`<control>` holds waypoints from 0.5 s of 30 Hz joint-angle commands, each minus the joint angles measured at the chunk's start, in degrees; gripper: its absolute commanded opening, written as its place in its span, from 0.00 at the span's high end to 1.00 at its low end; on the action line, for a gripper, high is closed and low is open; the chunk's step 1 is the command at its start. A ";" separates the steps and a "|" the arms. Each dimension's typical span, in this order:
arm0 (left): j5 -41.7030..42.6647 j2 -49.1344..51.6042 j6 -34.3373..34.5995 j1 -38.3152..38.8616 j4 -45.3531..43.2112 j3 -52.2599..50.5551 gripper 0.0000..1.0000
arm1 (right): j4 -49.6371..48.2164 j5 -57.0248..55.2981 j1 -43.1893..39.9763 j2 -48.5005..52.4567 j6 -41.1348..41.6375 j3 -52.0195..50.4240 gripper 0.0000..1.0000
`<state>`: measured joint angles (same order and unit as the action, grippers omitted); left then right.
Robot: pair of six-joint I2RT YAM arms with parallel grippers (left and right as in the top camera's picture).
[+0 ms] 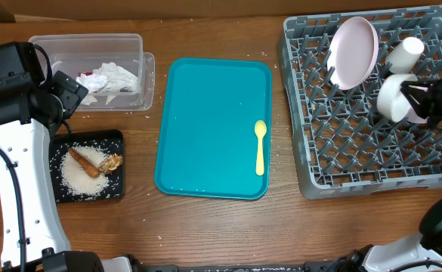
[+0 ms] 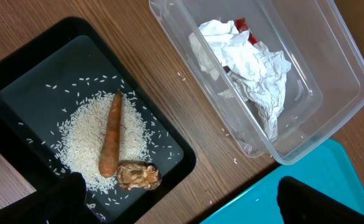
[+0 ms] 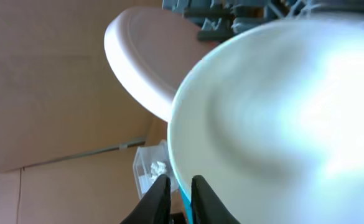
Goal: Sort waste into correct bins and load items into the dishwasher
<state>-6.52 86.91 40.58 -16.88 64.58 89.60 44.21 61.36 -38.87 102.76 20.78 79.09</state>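
Observation:
The clear tub [image 1: 146, 72] holds the crumpled white napkin [image 1: 115, 75] and dark-red wrapper [image 2: 241, 25]. The black tray [image 1: 116, 189] holds rice [image 2: 85, 134], the carrot-like stick [image 2: 111, 142] and the brown chunk [image 2: 138, 176]. My left gripper [image 2: 182, 211] is open and empty above the table near the black tray and the clear tub. The yellow spoon [image 1: 260, 147] lies on the teal tray. In the grey rack [image 1: 311, 151] stand the pink plate [image 1: 354, 51] and the white cup [image 1: 406, 53]. My right gripper [image 3: 180, 193] is shut on the whitish bowl's [image 3: 281, 124] rim over the rack. The pink bowl is out of view.
The teal tray [image 1: 205, 113] lies mid-table between the bins and the rack. A few rice grains lie on the wood near the tub. The left arm's white base stands at the front left. A cardboard wall runs along the back.

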 commanded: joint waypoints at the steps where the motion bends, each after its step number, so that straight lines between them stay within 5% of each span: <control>1: -0.96 0.35 1.03 0.09 -0.09 0.13 0.00 | -0.17 1.18 -0.11 -0.50 0.52 -0.33 0.90; 7: -0.96 0.35 1.01 0.07 -0.09 0.13 0.00 | -1.46 4.26 -0.09 -0.50 0.50 -0.33 0.96; 10: -0.96 0.35 1.01 0.07 -0.09 0.13 0.00 | -1.49 3.13 0.13 -0.52 -0.83 -0.33 0.83; 15: -0.96 0.35 1.01 0.07 -0.09 0.13 0.00 | -1.29 -9.16 2.12 -0.55 -1.88 -0.26 0.80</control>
<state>-6.52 86.91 40.58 -16.88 64.58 89.60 43.11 60.14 -38.37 102.76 20.18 79.07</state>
